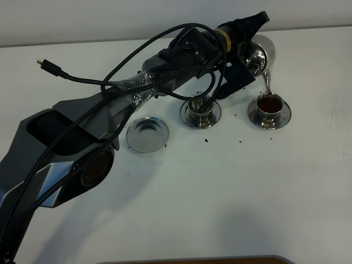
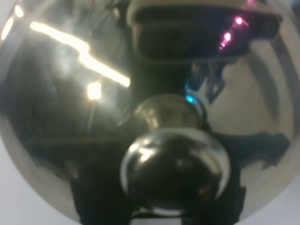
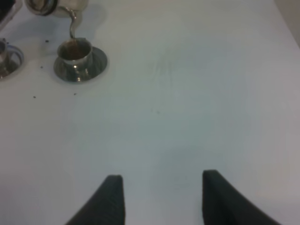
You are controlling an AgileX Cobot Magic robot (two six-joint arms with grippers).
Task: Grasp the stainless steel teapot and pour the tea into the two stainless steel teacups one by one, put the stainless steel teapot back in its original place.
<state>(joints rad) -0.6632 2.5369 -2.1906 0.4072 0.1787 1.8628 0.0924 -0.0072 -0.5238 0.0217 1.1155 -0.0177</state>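
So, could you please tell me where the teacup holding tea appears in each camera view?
Exterior high: the teacup holding tea sits on its saucer at the upper right, under the spout.
Left wrist: not in it; the teapot fills the picture.
Right wrist: far beyond the open right pincer, on its saucer.
Shared landmark: the spout hanging just above the cup, in both.

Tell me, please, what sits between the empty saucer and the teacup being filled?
The second teacup, on its own saucer, stands between the empty saucer and the filling teacup, in the exterior high view.
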